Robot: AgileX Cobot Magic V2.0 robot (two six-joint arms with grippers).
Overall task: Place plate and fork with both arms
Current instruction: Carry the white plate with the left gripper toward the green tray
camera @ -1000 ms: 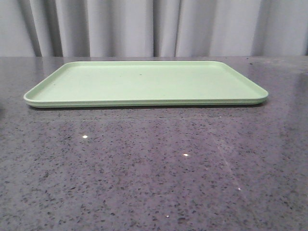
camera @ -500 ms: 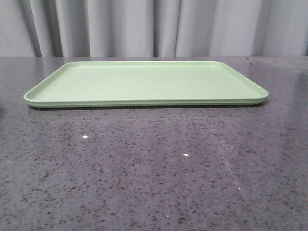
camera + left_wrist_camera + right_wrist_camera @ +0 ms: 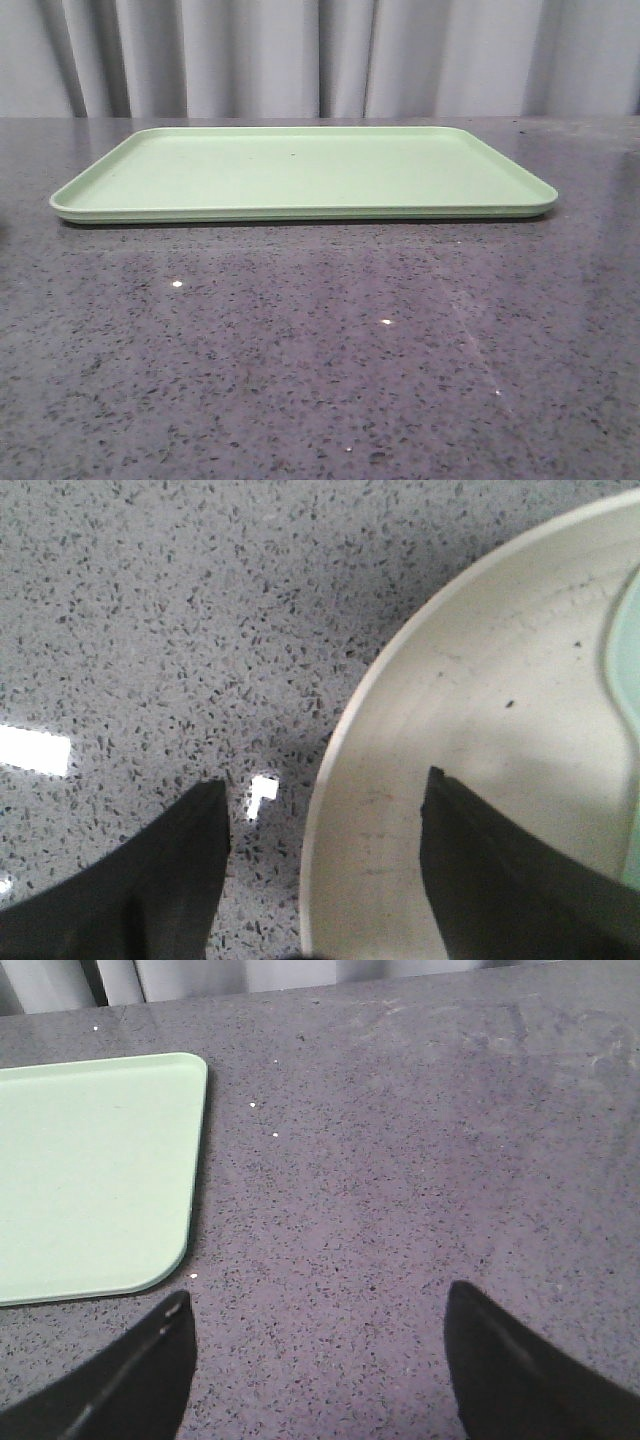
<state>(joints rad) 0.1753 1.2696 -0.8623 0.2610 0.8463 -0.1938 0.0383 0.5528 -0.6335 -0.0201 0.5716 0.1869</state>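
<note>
The left hand, fingers spread, straddled the rim of the round, pale cream plastic plate; the right hand hung spread over bare worktop.

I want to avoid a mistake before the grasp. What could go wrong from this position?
1. The left gripper is open with the plate rim between its fingers; a shallow bite on the thin rim could slip.
2. A pale green item lies in the plate and may slide if it tilts.
3. The right gripper is open over bare table beside the tray; no fork shows.
</note>
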